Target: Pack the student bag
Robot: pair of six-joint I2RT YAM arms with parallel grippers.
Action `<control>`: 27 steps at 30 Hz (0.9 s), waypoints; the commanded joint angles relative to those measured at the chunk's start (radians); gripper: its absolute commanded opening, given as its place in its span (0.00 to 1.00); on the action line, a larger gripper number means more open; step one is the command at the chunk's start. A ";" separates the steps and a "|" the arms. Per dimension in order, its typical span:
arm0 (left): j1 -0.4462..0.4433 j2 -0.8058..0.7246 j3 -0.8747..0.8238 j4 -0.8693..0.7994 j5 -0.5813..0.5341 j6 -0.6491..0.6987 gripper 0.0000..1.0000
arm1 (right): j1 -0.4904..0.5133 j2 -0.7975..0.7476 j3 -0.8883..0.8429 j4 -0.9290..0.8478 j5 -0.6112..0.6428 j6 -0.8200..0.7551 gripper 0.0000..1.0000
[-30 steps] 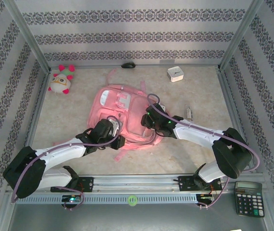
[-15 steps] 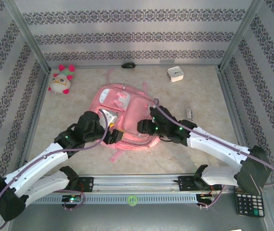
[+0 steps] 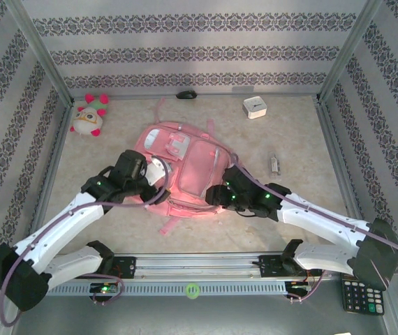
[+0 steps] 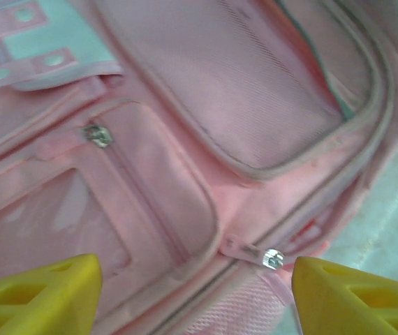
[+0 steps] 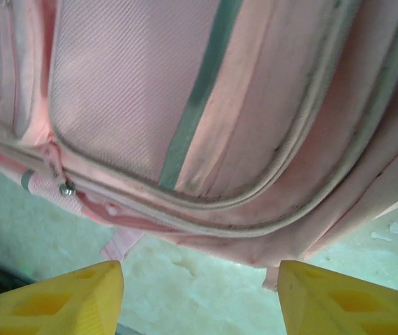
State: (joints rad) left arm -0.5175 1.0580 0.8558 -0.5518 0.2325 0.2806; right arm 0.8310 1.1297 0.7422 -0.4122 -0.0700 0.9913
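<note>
Pink fabric marks the student bag (image 3: 185,164), lying flat mid-table. The left gripper (image 4: 195,286) hovers over its 8 o'clock corner, jaws wide and holding nothing. The right gripper (image 5: 199,289) gapes empty off the 5 o'clock edge. Closing now could pinch cloth instead of the zipper pull (image 4: 272,259) and drag the bag. Compared with a second ago, both jaws are wider, and the right gripper has moved round from 3 o'clock.
</note>
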 commanded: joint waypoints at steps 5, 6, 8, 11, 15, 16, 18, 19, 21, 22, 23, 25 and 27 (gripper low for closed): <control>0.022 0.046 -0.068 0.111 0.134 -0.495 0.62 | -0.065 0.031 -0.079 0.152 -0.026 0.108 0.57; 0.017 0.037 -0.098 0.138 0.124 -0.557 0.61 | -0.064 0.046 -0.083 0.167 -0.026 0.111 0.57; 0.005 0.014 -0.149 0.161 0.068 -0.641 0.60 | -0.060 0.072 -0.089 0.188 -0.024 0.123 0.55; -0.012 -0.001 -0.226 0.249 0.063 -0.727 0.60 | -0.040 0.114 -0.099 0.246 -0.004 0.138 0.51; -0.032 0.050 -0.289 0.422 0.153 -0.804 0.60 | -0.009 0.172 -0.104 0.338 0.014 0.170 0.48; -0.037 0.065 -0.300 0.471 0.180 -0.817 0.59 | 0.000 0.184 -0.103 0.356 0.020 0.176 0.47; -0.057 0.097 -0.316 0.580 0.240 -0.839 0.58 | 0.013 0.206 -0.098 0.390 0.029 0.187 0.47; -0.068 0.111 -0.318 0.619 0.260 -0.847 0.58 | 0.014 0.217 -0.097 0.405 0.029 0.189 0.46; -0.090 0.147 -0.311 0.676 0.312 -0.851 0.58 | 0.014 0.234 -0.092 0.431 0.033 0.194 0.46; -0.101 0.158 -0.306 0.690 0.334 -0.850 0.58 | 0.013 0.242 -0.092 0.442 0.034 0.196 0.46; -0.114 0.169 -0.298 0.701 0.353 -0.850 0.58 | 0.010 0.249 -0.090 0.455 0.029 0.195 0.45; -0.133 0.175 -0.292 0.734 0.396 -0.850 0.58 | 0.004 0.264 -0.088 0.480 0.020 0.195 0.45; -0.144 0.163 -0.293 0.756 0.422 -0.854 0.58 | -0.006 0.276 -0.081 0.492 0.006 0.187 0.43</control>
State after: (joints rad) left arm -0.6361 1.2316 0.5446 0.0578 0.5434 -0.5518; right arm 0.8284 1.3838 0.6476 -0.0467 -0.0406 1.1759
